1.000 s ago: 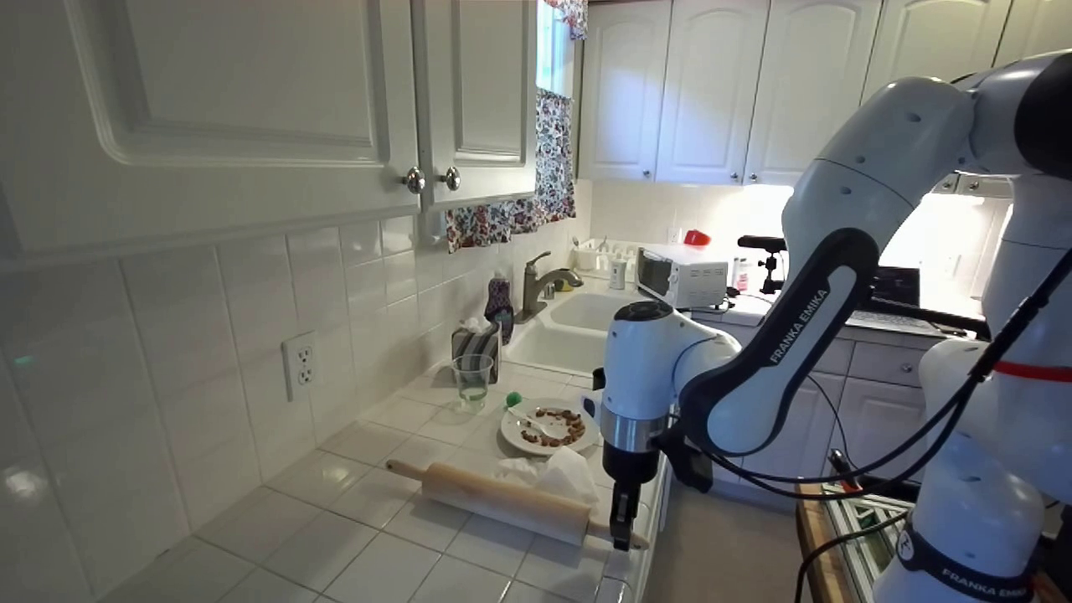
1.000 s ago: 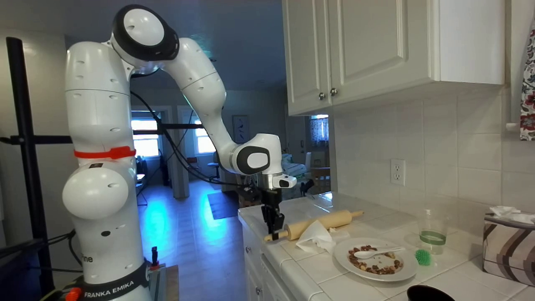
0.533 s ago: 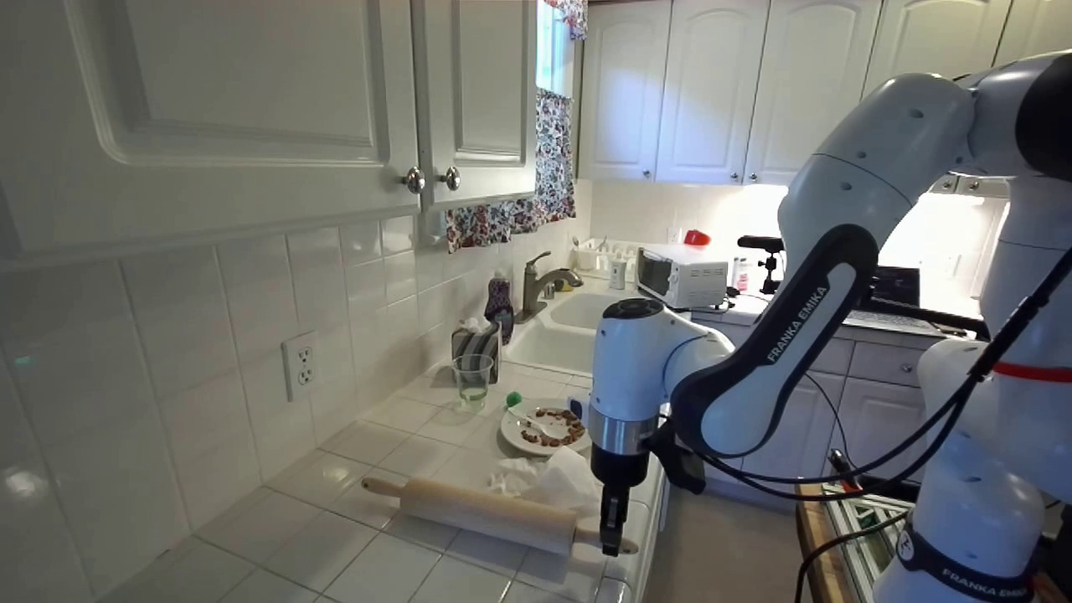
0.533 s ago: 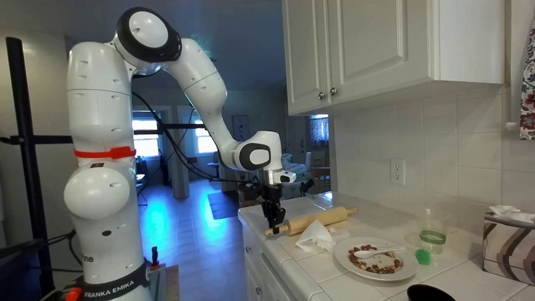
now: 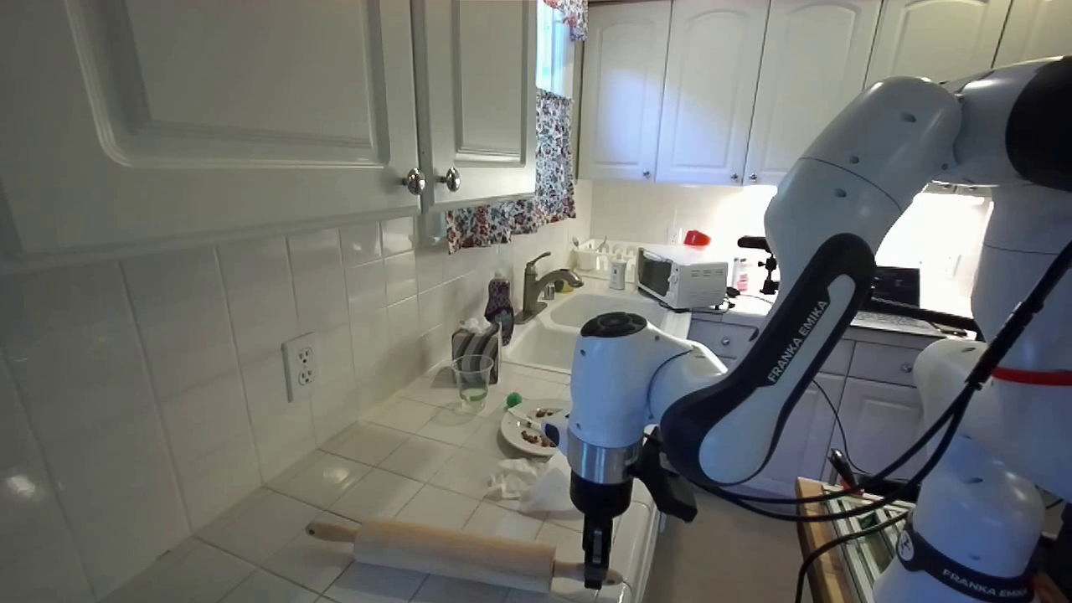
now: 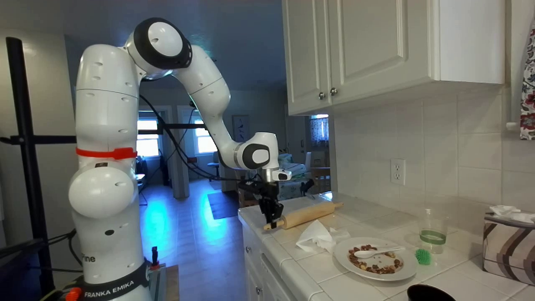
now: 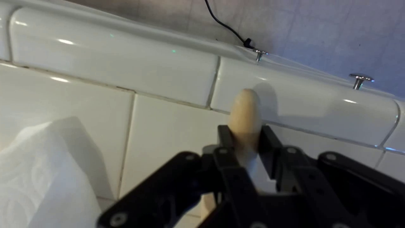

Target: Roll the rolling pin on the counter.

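The light-tan wooden rolling pin (image 5: 452, 554) lies across the white tiled counter (image 5: 402, 473), with one handle toward the counter's front edge. It also shows in an exterior view (image 6: 307, 215). My gripper (image 5: 596, 578) points down at that front handle, and it also shows in an exterior view (image 6: 273, 225). In the wrist view the handle tip (image 7: 245, 109) sticks out between the black fingertips, one on each side and seemingly touching it. The rest of the pin is mostly hidden behind the gripper there. The counter's tiles (image 7: 171, 129) show beneath.
A crumpled white napkin (image 6: 316, 236) lies beside the pin. A plate (image 6: 407, 271) with food bits and a spoon, a green ball (image 6: 423, 257), a clear cup (image 6: 432, 236) and a tissue box (image 6: 508, 251) stand farther along. The counter's rounded front edge (image 7: 126, 53) is close to the gripper.
The rolling pin and my gripper have moved together along the counter, away from the napkin and plate. The gripper stays at the same handle.
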Controlling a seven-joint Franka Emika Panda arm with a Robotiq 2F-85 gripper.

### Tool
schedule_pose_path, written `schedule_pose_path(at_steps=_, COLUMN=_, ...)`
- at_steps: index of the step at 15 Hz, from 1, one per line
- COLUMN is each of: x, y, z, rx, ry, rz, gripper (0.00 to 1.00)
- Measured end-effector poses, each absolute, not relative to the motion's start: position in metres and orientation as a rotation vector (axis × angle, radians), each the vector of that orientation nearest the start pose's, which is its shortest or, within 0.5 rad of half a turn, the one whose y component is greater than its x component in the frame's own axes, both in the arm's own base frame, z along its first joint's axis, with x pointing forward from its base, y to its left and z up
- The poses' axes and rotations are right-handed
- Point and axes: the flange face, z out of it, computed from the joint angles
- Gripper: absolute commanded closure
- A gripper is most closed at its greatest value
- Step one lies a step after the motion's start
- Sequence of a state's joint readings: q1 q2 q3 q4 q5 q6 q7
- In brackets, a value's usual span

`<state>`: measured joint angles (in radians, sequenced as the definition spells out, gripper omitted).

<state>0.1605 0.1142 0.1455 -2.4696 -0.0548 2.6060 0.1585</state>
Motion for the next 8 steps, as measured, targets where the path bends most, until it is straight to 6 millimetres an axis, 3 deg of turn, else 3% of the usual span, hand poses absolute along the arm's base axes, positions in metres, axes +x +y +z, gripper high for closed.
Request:
schedule_pose_path(at_steps=4, x=0.461, y=0.175, z=0.25, rx=-3.126, ry=-0.424, rz=-0.06, gripper=0.93)
schedule_pose_path(at_steps=8, x=0.459, y=0.216, z=0.251, rx=-3.098, ry=-0.559, rz=-0.079, gripper=0.93)
